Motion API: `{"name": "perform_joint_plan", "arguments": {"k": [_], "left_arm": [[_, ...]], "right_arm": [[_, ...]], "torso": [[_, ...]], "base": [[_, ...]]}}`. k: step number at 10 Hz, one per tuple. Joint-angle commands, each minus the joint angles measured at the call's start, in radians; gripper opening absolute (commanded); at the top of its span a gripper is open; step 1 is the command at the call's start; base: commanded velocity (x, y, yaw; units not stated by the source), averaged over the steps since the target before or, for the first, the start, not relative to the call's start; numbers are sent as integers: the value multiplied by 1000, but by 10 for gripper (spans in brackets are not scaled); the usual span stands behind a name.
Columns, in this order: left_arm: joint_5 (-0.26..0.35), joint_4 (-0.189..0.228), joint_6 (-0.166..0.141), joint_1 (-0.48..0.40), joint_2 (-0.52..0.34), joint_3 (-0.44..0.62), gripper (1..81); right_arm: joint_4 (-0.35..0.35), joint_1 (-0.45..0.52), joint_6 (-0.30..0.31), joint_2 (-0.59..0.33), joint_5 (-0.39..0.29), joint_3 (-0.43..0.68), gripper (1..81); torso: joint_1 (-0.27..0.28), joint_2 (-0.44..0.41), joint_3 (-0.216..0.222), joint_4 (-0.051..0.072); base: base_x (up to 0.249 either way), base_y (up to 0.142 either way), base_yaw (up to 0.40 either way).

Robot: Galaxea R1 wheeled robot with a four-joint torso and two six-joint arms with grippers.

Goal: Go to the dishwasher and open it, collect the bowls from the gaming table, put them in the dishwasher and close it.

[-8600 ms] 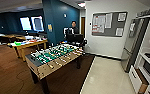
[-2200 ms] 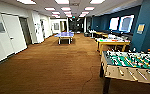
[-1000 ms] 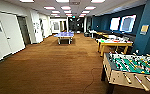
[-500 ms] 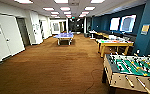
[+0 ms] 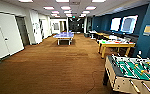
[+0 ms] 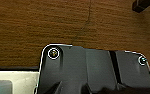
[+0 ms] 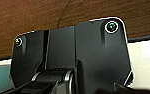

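The gaming table (image 5: 116, 44), white-topped with a yellow edge and yellow legs, stands at the right by the dark blue wall, several metres ahead. Small colourful things lie on it, and the bowls cannot be made out among them. The dishwasher is out of view. Both wrist views look down past the robot's dark plate onto brown carpet (image 6: 28, 25), and nothing is seen held.
A green table-football table (image 5: 133, 72) stands close at the lower right. A thin cable (image 5: 93, 80) runs across the carpet beside it. A blue ping-pong table (image 5: 64, 36) stands far down the room. White doors (image 5: 6, 35) line the left wall. Wide carpet lies ahead.
The camera has swung from the table-football table and notice-board wall to face down the long room. Over the last second the picture has hardly shifted.
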Motion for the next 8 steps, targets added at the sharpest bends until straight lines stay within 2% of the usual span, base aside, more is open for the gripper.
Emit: {"name": "perform_joint_plan", "arguments": {"k": [1,5,8], "left_arm": [[44,-5,5,-49,-4,2,811],[44,-5,5,-50,-4,2,811],[44,-5,5,-50,-2,2,811]], "right_arm": [[-5,45,-1,-4,-54,-1,811],[-5,45,-1,-4,-54,-1,811],[-5,45,-1,-4,-54,-1,811]], "torso": [[0,0,0,0],[0,0,0,0],[-1,0,0,0]], "base": [[143,0,0],[143,0,0],[151,-75,0]]}}
